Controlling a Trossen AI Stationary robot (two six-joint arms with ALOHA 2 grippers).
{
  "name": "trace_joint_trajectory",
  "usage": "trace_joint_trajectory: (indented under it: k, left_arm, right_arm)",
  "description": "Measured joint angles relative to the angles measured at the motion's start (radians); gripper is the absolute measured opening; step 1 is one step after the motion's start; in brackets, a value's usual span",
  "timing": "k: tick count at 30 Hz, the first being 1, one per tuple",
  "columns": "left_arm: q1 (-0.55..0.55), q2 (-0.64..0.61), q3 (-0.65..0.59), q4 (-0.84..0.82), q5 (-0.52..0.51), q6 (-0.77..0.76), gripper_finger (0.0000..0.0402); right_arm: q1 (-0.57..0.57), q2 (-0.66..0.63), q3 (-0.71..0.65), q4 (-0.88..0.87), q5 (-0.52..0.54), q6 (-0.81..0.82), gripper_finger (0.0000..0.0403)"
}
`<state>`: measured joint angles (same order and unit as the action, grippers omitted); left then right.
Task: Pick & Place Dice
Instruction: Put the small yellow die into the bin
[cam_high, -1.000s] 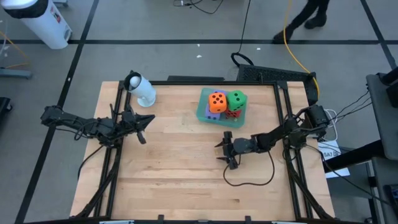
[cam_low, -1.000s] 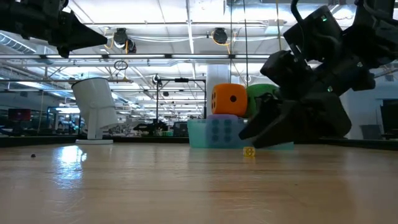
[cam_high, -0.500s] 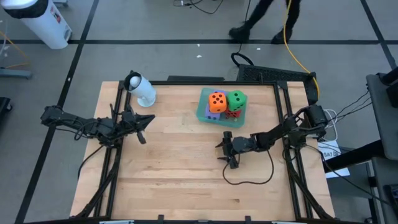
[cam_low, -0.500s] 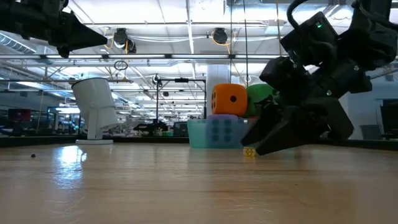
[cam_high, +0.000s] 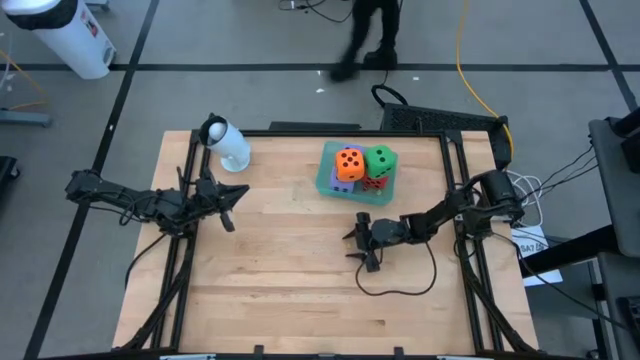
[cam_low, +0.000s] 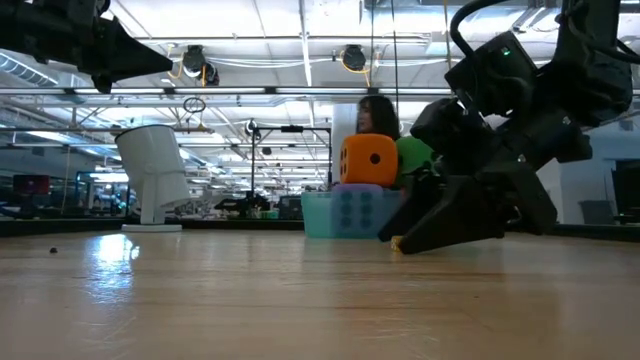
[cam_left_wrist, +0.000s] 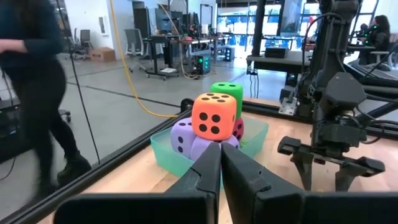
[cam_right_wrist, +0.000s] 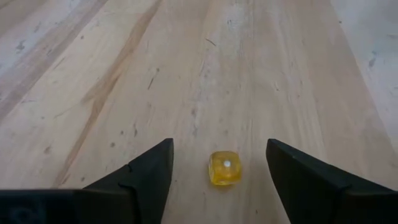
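At left, left gripper (cam_high: 228, 205) hovering pressed together; mid-far, dice (cam_high: 362, 166) piled in teal tray (cam_high: 325, 181); right, right gripper (cam_right_wrist: 217, 163) spread low astride small yellow die (cam_right_wrist: 223, 168) on table (cam_high: 280, 280)

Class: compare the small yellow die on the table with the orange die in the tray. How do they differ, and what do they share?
The yellow die is tiny and looks translucent; the orange die is far bigger and opaque. The yellow die lies alone on the bare table between the right hand's open fingers; the orange die sits stacked atop a purple die in the tray. Both are pipped cubes.
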<state>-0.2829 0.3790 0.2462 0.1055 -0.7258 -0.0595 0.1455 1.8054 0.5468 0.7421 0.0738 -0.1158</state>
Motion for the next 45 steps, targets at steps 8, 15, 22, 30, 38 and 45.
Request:
trace_joint_trajectory:
  k: [8, 15, 22, 30, 38, 45]
  left_arm:
    - [0.000, 0.000, 0.000, 0.000, 0.000, 0.020, 0.0026]
    - [0.000, 0.000, 0.000, 0.000, 0.000, -0.005, 0.0026]
    - [0.000, 0.000, 0.000, 0.002, 0.000, 0.005, 0.0026]
    - [0.000, 0.000, 0.000, 0.002, 0.000, 0.000, 0.0026]
    - [0.000, 0.000, 0.000, 0.003, -0.001, 0.008, 0.0026]
    - [0.000, 0.000, 0.000, 0.003, -0.005, 0.001, 0.0026]
  right_arm:
    - [-0.003, -0.004, 0.000, -0.040, -0.006, 0.006, 0.0186]
    - [-0.006, -0.004, 0.000, -0.043, -0.003, 0.022, 0.0110]
    - [-0.008, -0.004, -0.001, -0.042, 0.004, -0.003, 0.0047]
    - [-0.007, -0.004, -0.001, -0.037, 0.006, -0.011, 0.0055]
    - [-0.007, -0.004, -0.002, -0.035, 0.004, -0.008, 0.0049]
    - [0.004, -0.023, -0.002, -0.006, 0.008, 0.002, 0.0054]
